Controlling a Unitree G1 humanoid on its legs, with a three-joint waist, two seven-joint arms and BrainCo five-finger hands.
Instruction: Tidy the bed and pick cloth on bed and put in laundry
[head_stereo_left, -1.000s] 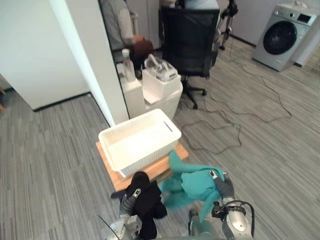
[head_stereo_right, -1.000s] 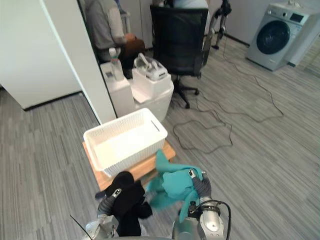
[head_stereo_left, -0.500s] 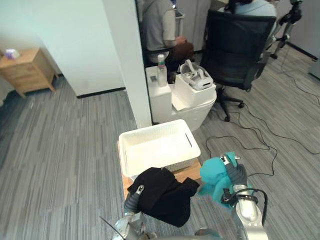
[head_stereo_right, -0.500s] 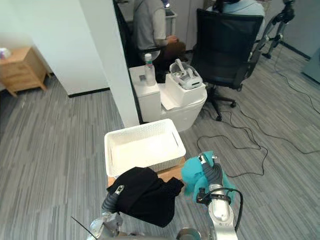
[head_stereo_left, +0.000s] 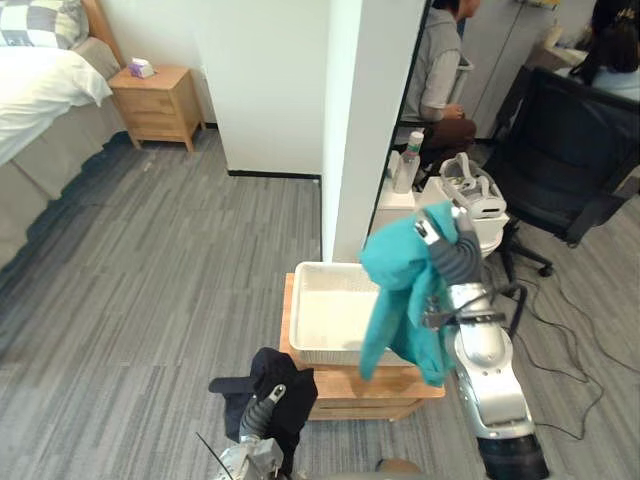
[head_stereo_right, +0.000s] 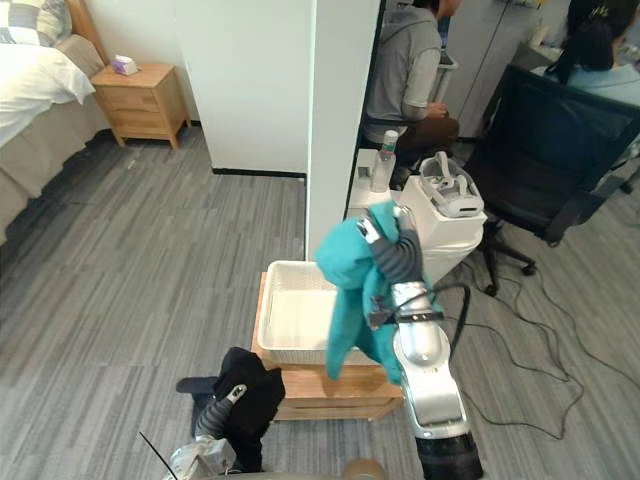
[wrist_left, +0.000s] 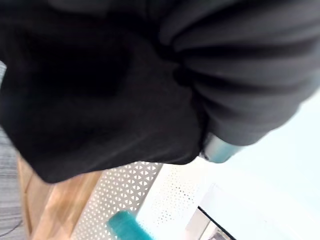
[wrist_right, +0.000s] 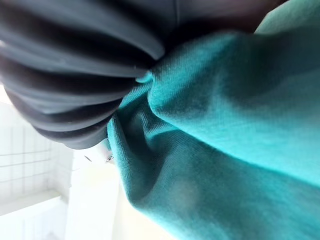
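You have the basket (head_stereo_left: 322, 318) on the table (head_stereo_left: 350, 384). The raised cloth (head_stereo_left: 398, 285) hangs over the basket's right rim. The lower cloth (head_stereo_left: 282, 393) is before and left of the basket. The pillar (head_stereo_left: 368, 120) stands behind it.

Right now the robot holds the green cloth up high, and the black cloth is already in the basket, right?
Not quite. The black cloth isn't in the basket, which is bare inside. It hangs at the left hand, low beside the wooden stand, as the right eye view shows. The green cloth is indeed up high, at the right hand.
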